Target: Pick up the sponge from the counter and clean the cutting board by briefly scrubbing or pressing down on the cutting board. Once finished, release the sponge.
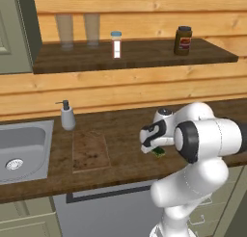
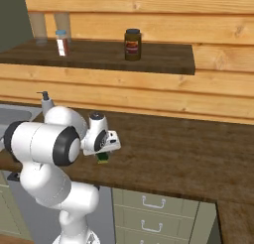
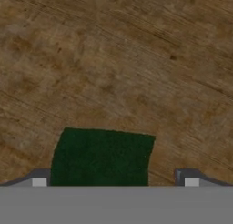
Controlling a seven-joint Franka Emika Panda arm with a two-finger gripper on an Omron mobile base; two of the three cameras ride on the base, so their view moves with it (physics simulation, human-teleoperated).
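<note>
The dark green sponge (image 3: 102, 157) lies flat on the dark wood-grain counter (image 3: 136, 59), just right of the cutting board (image 1: 90, 151). My gripper (image 3: 115, 181) hangs straight over the sponge, open, with one finger tip on each side of it. The left tip is close to the sponge's edge and the right tip stands well clear. From the base views the sponge (image 1: 158, 152) (image 2: 103, 158) peeks out under the white hand (image 1: 155, 135). The mottled brown cutting board lies bare between the sink and the sponge.
A steel sink (image 1: 21, 151) is set in the counter at the left, with a soap dispenser (image 1: 67, 115) behind the board. The wall shelf (image 1: 135, 55) above carries a dark jar (image 1: 183, 40), a small bottle (image 1: 116, 44) and two glasses (image 1: 65, 31).
</note>
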